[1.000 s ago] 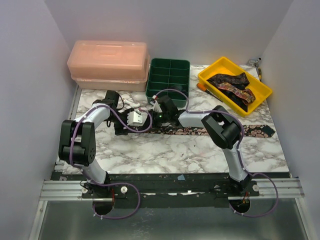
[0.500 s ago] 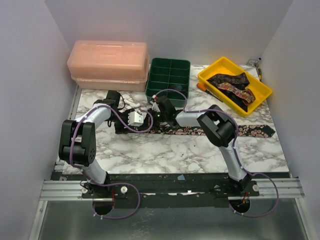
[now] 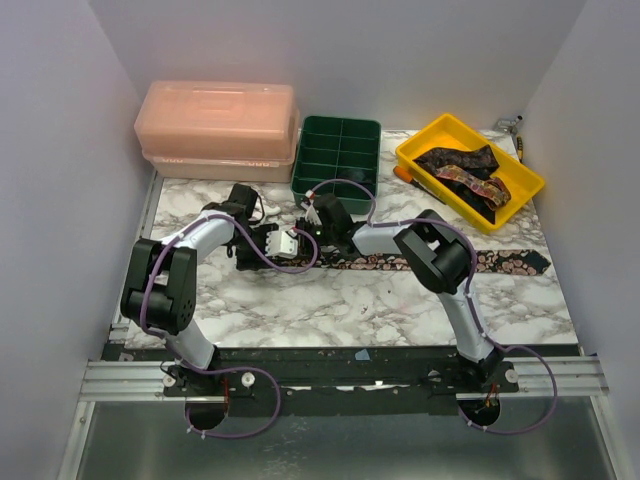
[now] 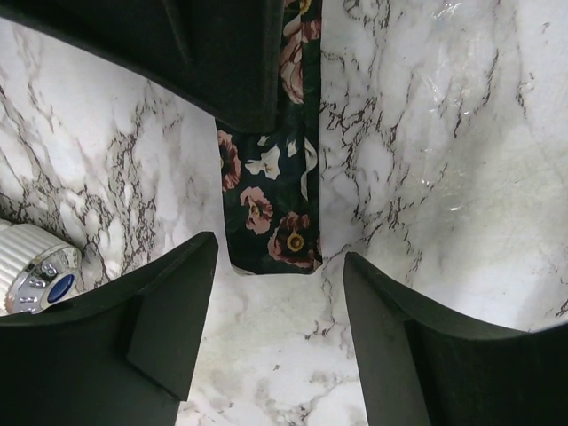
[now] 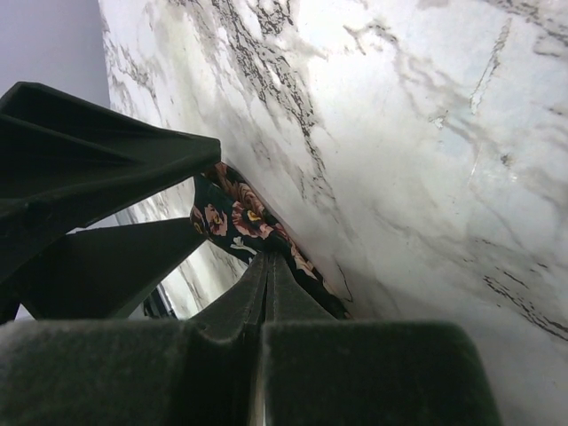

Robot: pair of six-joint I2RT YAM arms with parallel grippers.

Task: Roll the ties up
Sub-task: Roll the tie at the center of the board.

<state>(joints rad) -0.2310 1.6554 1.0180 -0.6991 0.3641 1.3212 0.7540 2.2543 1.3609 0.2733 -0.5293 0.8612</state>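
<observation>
Hidden: in the top view both pincers crowd the tie's left end at centre frame, so the jaws can't be read there. In the left wrist view a white ribbed object (image 4: 31, 257) is cut off at the left edge, unidentifiable

Surface: white marble-pattern worktop (image 3: 330, 300), lilac-grey walls (image 3: 350, 50) on three sides. Pink lidded box (image 3: 218, 120) upper left, green tray (image 3: 337, 122) top centre, yellow tray (image 3: 405, 155) upper right with more ties (image 3: 465, 172) bunched inside

Tie (image 3: 430, 263) lies flat, running right from centre frame

Wrist views only: left pincer (image 4: 280, 257) is spread apart, straddling the tie's square end without touching it. Right pincer (image 5: 269, 262) has its fingers together, tips on the tie; can't tell if cloth is nipped
</observation>
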